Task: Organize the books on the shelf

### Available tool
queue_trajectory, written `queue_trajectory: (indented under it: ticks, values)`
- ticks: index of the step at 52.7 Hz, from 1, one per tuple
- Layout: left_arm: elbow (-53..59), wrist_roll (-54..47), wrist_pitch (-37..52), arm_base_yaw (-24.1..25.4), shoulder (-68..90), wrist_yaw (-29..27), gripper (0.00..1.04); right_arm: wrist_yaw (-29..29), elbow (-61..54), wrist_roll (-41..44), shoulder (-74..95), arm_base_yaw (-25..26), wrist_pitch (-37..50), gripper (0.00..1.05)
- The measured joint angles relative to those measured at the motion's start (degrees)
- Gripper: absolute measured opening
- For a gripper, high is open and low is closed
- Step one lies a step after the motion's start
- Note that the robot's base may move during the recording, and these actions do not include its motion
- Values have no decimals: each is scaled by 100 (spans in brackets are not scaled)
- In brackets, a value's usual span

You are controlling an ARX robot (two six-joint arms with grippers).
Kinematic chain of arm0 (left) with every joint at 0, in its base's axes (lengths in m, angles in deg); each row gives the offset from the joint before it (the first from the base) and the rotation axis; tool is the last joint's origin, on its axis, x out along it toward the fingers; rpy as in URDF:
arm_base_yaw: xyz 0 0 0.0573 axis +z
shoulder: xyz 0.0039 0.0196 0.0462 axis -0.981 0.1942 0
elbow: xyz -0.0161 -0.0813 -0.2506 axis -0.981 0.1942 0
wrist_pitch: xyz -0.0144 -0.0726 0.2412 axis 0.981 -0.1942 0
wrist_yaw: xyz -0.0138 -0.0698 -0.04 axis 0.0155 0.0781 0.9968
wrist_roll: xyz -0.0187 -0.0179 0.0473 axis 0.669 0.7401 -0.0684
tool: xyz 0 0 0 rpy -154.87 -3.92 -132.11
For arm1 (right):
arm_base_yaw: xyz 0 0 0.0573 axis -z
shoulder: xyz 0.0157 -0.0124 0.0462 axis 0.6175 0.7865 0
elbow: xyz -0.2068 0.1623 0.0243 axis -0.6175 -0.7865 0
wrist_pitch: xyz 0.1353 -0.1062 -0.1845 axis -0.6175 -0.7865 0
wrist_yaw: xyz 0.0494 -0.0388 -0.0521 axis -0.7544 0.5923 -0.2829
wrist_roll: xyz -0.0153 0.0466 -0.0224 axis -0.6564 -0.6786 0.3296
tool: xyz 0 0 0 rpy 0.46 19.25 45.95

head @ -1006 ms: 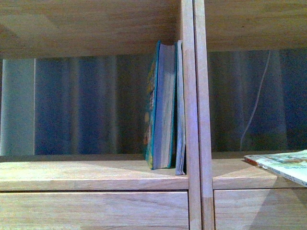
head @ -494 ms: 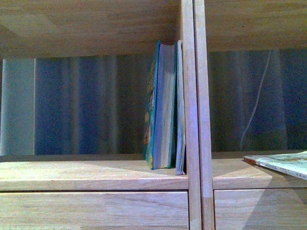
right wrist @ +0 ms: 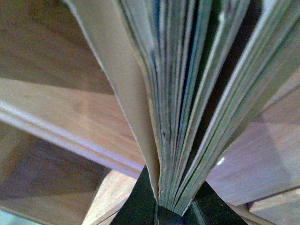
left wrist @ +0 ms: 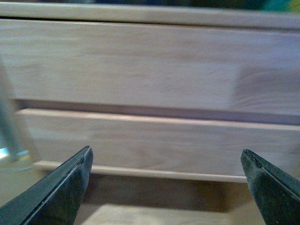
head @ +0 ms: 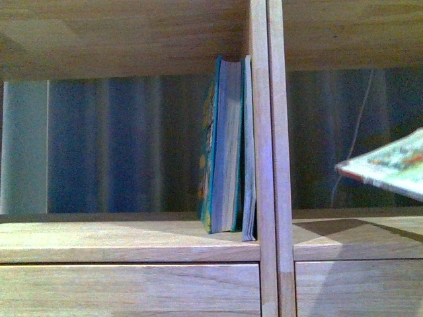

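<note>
The thick teal-covered book stands upright at the right end of the shelf's left compartment. The slim grey booklet stands between it and the thick upright. The thin white paperback hangs tilted in the air in the right compartment, above the shelf board. My right gripper is shut on its fanned pages; the gripper itself is out of the front view. My left gripper is open and empty, facing plain wooden front panels.
The left compartment has free board left of the teal book. A pale cord hangs behind the open-backed right compartment. Wooden front panels run below the shelf board.
The white paperback has lifted off the right compartment's board and now hangs tilted above it, casting a shadow on the board. The standing books have not moved.
</note>
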Motion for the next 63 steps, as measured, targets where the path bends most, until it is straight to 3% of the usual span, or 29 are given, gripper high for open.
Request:
queue_trajectory:
  ticks: [4, 6, 8, 13, 17, 23, 32, 43, 50, 63]
  values:
    - [-9, 538, 1790, 1178, 1187, 2463, 97, -396, 42, 35, -527, 208, 2, 7]
    - [-33, 728, 2592, 1652, 1899, 3167, 97, -568, 81, 33, -748, 334, 17, 7]
    - [-96, 863, 3252, 1943, 2535, 3453, 97, -671, 129, 28, -892, 431, 35, 7]
    - [-455, 1102, 4483, 2218, 3866, 3318, 97, -872, 199, 17, -1163, 542, 142, 7]
    - [-807, 1257, 4929, 2205, 4616, 3169, 97, -1040, 260, 22, -1316, 509, 205, 7]
    - [-1499, 1606, 5016, 1950, 5687, 2793, 97, -1097, 372, 205, -1515, 166, 203, 7]
    - [-2627, 2216, 4645, 1279, 6642, 2507, 97, -743, 411, 857, -1687, -673, 28, 7]
    - [-3670, 3536, 4487, 310, 7191, 3082, 97, -85, 420, 1814, -1506, -1978, -83, 7]
    - [-3998, 4555, 5049, -101, 7449, 3554, 97, 214, 511, 2173, -1128, -2496, 72, 7]
    - [-4334, 6328, 5574, -533, 7862, 3595, 97, 603, 986, 2671, -31, -3143, 415, 7]
